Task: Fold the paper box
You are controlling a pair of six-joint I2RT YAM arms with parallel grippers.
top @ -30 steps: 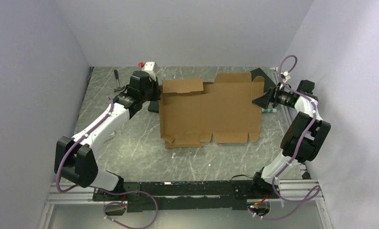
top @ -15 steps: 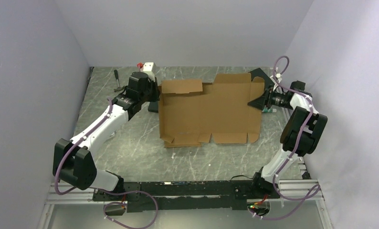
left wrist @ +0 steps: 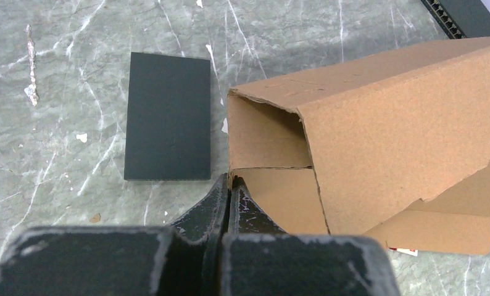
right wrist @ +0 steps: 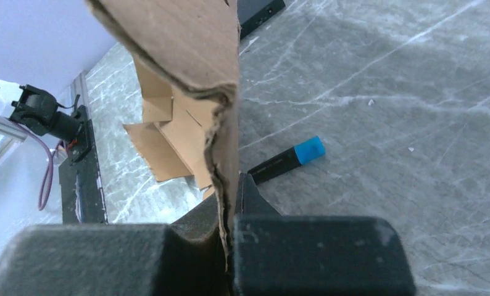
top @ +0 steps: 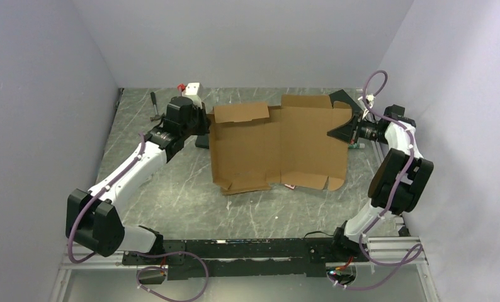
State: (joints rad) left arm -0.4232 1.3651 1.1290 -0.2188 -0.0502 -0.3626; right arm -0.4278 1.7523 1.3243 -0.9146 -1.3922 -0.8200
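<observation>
The plain brown paper box (top: 279,148) spans between both jaws, tented above the tabletop (top: 172,195). Left jaws pinch shut on its corner; right jaws clamp its ragged edge. Just beyond the right jaws lies a blue-capped marker (right wrist: 287,160), lettering unreadable. A red-and-white scrap (top: 289,186) shows beneath the box, mostly hidden.

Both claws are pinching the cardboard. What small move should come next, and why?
Probably open the left gripper and back it away while the right keeps its hold: the left gripper and right gripper are each shut on an opposite side edge of the paper box, whose sides are not yet upright.
</observation>
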